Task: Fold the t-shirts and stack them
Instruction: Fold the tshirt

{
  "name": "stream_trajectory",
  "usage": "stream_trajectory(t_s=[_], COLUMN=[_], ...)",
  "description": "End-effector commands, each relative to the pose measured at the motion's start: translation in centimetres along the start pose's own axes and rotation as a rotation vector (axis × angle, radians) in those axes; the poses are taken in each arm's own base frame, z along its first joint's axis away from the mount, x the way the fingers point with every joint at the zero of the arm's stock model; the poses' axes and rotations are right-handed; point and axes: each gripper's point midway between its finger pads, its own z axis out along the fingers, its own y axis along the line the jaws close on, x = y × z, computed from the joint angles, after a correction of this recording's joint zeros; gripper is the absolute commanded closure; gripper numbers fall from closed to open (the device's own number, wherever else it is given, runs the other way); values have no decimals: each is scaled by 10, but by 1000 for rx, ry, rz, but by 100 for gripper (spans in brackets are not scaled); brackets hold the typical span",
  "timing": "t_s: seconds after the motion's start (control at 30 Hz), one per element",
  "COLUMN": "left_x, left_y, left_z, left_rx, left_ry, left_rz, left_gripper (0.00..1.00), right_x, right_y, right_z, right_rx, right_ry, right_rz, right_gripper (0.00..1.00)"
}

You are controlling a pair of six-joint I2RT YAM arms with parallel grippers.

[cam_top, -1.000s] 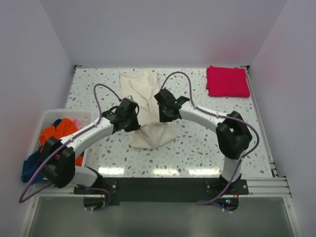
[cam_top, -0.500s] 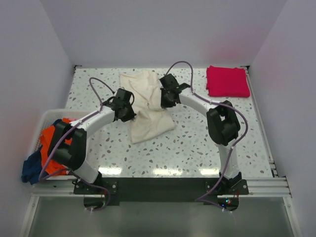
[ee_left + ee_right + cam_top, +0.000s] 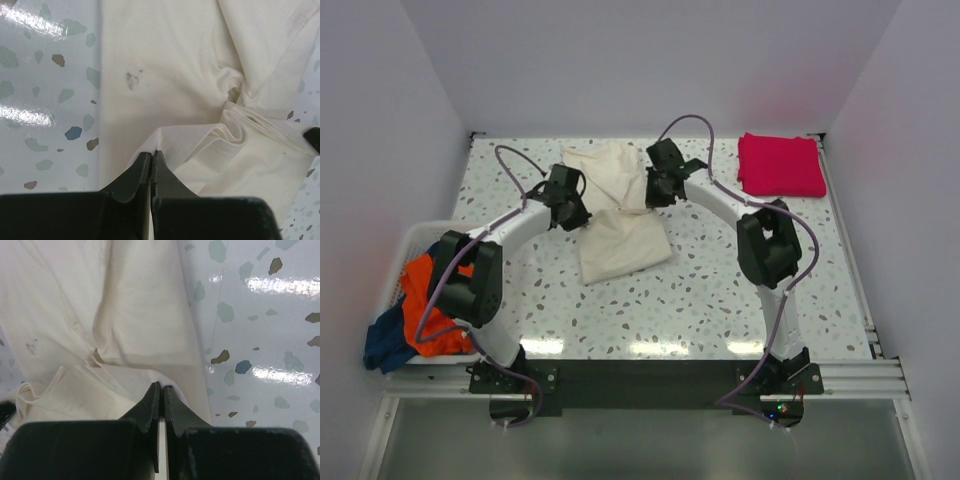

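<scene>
Both arms have travelled toward the far edge of the desk (image 3: pixel 720 290), drawing the cream t-shirt (image 3: pixel 620 240) along. The left end effector (image 3: pixel 151 154) and right end effector (image 3: pixel 161 386) are each clenched on its cloth. The shirt lies mid-desk, bunched between them.

I see bare table (image 3: pixel 710 300) across the near middle and right, room to sweep through. The left arm (image 3: pixel 510 235) and right arm (image 3: pixel 720 210) flank the cream shirt (image 3: pixel 620 250). The basket (image 3: pixel 420 232) blocks the near left; the red shirt (image 3: pixel 780 165) fills the far right corner.
</scene>
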Motion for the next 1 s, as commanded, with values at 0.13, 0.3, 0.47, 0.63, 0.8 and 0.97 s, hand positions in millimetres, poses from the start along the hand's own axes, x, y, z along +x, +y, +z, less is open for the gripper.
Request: stream_trajectory(t_s=[0.13,0.3,0.47,0.63,0.8,0.97], left_x=[-28,-30,-30,-28,-34,-40], left_y=[-2,3,8,12,14,10], left_z=[6,14,24,29,31,32], left_rx=[24,23,13,16,30,56], left_ry=[-49,-44,-27,-16,-26,-27], left_rz=[-16,-21,-28,-36,-41,-31], left_gripper=[100,100,100,100,100,96], right_x=[-21,-20,-18,-17,-22,-30], right_y=[-3,-8,-11,-18,-17,-10], right_z=[1,9,15,21,20,13], right_rx=[-28,-22,-19,-12,-17,-56], right_ry=[-34,-19,-10,2,-9,-31], right_rz=[26,34,39,41,45,41], right_gripper=[100,100,100,100,100,100])
